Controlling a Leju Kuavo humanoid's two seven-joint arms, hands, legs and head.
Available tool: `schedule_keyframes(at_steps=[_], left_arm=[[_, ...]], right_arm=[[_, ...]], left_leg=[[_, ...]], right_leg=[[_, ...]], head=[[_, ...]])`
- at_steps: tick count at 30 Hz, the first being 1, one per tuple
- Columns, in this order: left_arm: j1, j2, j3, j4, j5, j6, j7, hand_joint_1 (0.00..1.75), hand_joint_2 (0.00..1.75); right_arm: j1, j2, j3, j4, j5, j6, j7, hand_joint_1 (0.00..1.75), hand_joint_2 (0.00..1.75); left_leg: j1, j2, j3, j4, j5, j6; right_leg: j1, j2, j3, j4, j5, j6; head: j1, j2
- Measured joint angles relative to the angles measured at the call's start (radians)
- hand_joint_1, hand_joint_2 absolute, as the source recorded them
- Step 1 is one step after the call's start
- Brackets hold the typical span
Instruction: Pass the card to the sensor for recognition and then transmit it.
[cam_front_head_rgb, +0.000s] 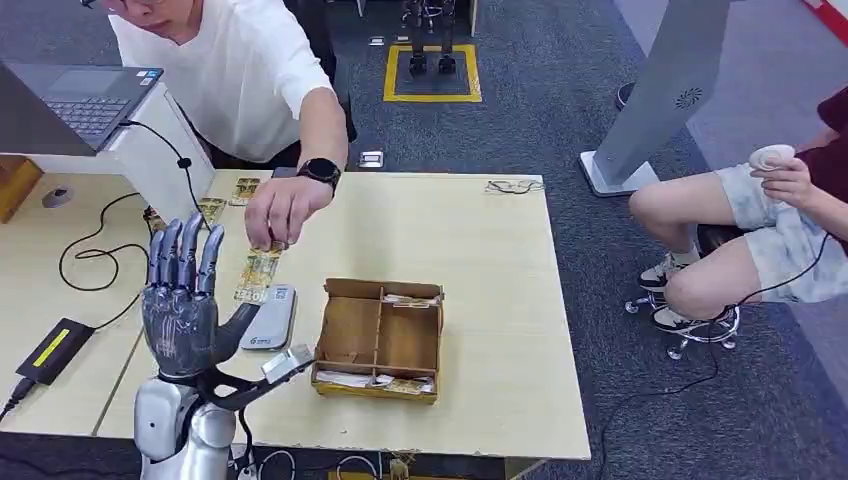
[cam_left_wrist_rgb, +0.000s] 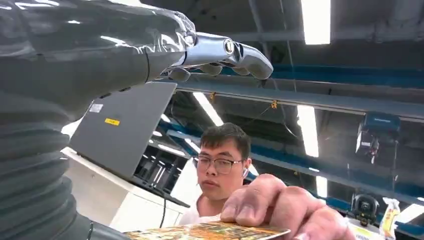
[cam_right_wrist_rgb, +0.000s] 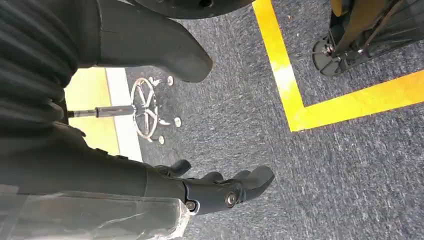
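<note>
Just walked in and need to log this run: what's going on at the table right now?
A person's hand is holding a patterned card out to the robot's left hand, above the table. The robot's left hand is raised beside it, fingers apart, holding nothing. The right hand hangs over the carpet, empty. A wooden compartment box sits to the sensor's right.

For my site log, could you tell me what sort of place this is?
Probably a robotics lab or test hall: a laptop on the table, yellow floor marking on grey carpet, and exposed ceiling strip lights.
</note>
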Motion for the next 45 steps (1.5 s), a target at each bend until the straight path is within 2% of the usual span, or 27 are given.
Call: schedule_keyframes(at_steps=[4,10,16,34,38,39,42,45], left_arm=[[0.000,0.000,0.000,0.000,0.024,0.000,-0.003,1.75,1.75],[0.000,0.000,0.000,0.000,0.075,0.000,-0.042,1.75,1.75],[0.000,0.000,0.000,0.000,0.081,0.000,-0.055,1.75,1.75],[0.000,0.000,0.000,0.000,0.002,0.000,-0.015,1.75,1.75],[-0.001,0.002,0.005,0.014,-0.096,0.000,0.046,1.75,1.75],[-0.003,0.003,0.006,0.022,-0.123,0.000,0.077,1.75,1.75],[-0.020,0.012,0.006,0.065,-0.206,0.000,0.231,1.75,1.75],[-0.035,0.029,0.004,0.092,-0.222,0.000,0.290,1.75,1.75]], right_arm=[[0.000,0.000,0.001,0.001,0.000,0.000,0.003,0.00,1.75],[0.000,0.000,0.001,0.003,0.000,-0.002,0.003,0.00,1.75],[0.000,0.000,0.001,0.003,0.001,-0.003,-0.002,0.00,1.75],[0.000,0.000,0.002,0.005,0.015,-0.003,-0.001,0.00,1.75],[0.000,0.000,0.004,0.007,0.019,-0.003,-0.001,0.00,1.75],[0.000,0.000,0.005,0.007,0.023,-0.003,-0.001,0.00,1.75],[-0.001,-0.001,0.010,0.008,0.034,0.000,-0.001,0.00,1.75],[0.000,-0.002,0.011,0.008,0.034,0.001,-0.001,0.00,1.75]], left_leg=[[0.000,0.000,0.000,0.000,0.000,0.000],[0.000,0.000,0.000,0.000,0.000,0.000],[0.000,0.000,0.000,0.000,0.000,0.000],[0.000,0.000,0.000,0.000,0.000,0.000],[0.000,0.000,0.000,0.000,0.000,0.000],[0.000,0.000,0.000,0.000,0.000,0.000],[0.000,0.000,0.000,0.000,0.000,0.000],[0.000,0.000,0.000,0.000,0.000,0.000]], right_leg=[[0.000,0.000,0.000,0.000,0.000,0.000],[0.000,0.000,0.000,0.000,0.000,0.000],[0.000,0.000,0.000,0.000,0.000,0.000],[0.000,0.000,0.000,0.000,0.000,0.000],[0.000,0.000,0.000,0.000,0.000,0.000],[0.000,0.000,0.000,0.000,0.000,0.000],[0.000,0.000,0.000,0.000,0.000,0.000],[0.000,0.000,0.000,0.000,0.000,0.000]], head=[[0.000,0.000],[0.000,0.000],[0.000,0.000],[0.000,0.000],[0.000,0.000],[0.000,0.000],[0.000,0.000],[0.000,0.000]])
